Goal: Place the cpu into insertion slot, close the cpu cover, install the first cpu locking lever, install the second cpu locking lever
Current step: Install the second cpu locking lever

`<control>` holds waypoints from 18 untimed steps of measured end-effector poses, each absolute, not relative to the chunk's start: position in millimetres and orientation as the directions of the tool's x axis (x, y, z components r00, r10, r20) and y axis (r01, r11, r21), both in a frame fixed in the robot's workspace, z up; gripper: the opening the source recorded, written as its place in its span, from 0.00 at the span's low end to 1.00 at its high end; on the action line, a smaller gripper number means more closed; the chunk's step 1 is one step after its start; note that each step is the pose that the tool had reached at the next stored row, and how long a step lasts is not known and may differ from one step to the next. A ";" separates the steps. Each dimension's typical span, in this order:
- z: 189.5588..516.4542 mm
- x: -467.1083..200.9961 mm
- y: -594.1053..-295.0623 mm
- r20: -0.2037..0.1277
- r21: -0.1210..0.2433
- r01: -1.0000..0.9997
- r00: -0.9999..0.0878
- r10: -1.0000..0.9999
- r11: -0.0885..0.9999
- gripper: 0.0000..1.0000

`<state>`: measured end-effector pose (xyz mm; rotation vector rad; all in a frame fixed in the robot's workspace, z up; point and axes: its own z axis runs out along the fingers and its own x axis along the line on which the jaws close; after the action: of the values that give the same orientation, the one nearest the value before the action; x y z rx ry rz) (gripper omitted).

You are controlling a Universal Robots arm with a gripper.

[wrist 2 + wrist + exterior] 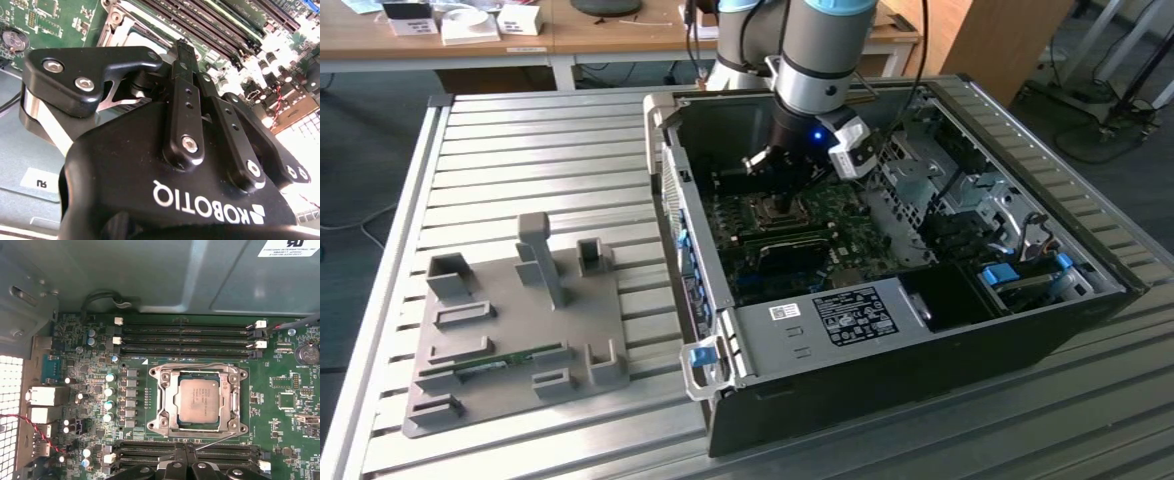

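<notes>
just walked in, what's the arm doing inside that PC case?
It's working on the processor socket. The gripper hangs over the green motherboard, right beside the insertion slot. The cpu already sits in the slot, and the cpu cover appears to be down around it. A thin locking lever runs along the frame's edge nearest the fingertips; whether it's latched isn't clear.

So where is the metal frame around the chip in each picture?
Exterior view: metal frame on the green board, inside the case.
First wrist view: frame around the silver chip.
Second wrist view: frame just beyond the pincer.
Shared landmark: the long black memory slots.
</notes>
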<state>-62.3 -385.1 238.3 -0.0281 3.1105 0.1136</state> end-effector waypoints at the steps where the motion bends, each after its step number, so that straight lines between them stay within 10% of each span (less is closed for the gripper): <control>1: 238.1 -63.0 -385.1 -0.030 0.073 -0.019 -0.999 -0.017 0.997 0.11; 18: 226.8 -70.3 -385.0 -0.029 0.073 -0.019 -0.999 -0.017 0.997 0.11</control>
<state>-70.3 -385.0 226.8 -0.0280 3.1106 0.1135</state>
